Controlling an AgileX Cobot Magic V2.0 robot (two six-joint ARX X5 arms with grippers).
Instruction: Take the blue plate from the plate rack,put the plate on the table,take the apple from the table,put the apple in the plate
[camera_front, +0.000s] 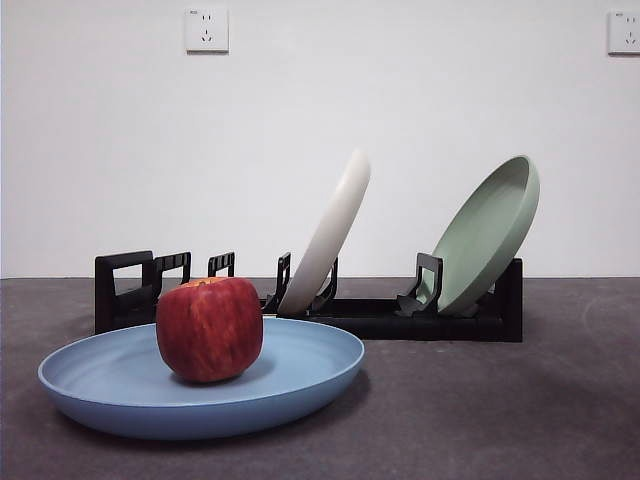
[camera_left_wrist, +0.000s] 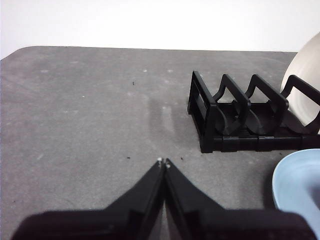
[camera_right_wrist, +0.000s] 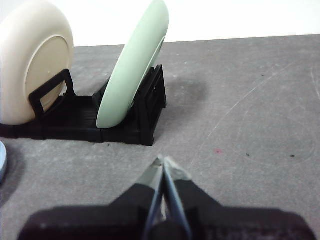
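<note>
The front camera sits low and close, facing the rack level across the table. Each wrist camera looks down from one rack end; all share the rack.

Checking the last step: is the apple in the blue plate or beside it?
In it. The apple sits upright inside the blue plate, whose rim circles it.
</note>
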